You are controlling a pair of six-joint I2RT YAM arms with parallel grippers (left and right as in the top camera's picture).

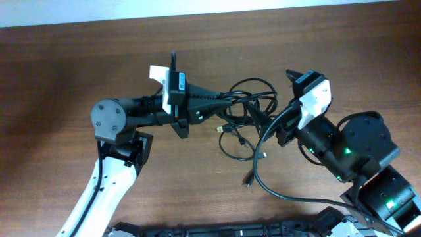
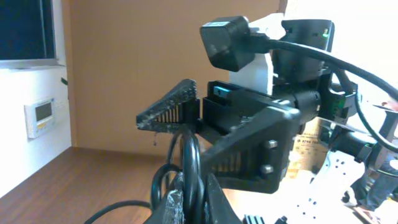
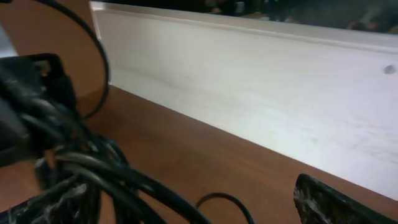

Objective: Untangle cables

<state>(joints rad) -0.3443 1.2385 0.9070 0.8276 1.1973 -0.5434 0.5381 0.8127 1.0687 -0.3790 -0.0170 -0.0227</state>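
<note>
The cables (image 1: 245,108) are thin black cords in a tangled bundle at the table's middle, with loose strands and small plugs (image 1: 249,180) trailing toward the front. My left gripper (image 1: 231,99) reaches in from the left and is shut on a few strands of the cables (image 2: 193,180), which pass up between its jaws (image 2: 194,202). My right gripper (image 1: 263,124) faces it from the right and is open. In the right wrist view its fingers (image 3: 193,208) stand wide apart, and the cables (image 3: 93,174) lie against the left finger.
The brown wooden table (image 1: 59,79) runs to a white wall strip at the back (image 1: 197,10). The right arm's thick black wire (image 1: 270,187) loops over the table in front of the bundle. The right arm's base (image 1: 368,164) stands at the right.
</note>
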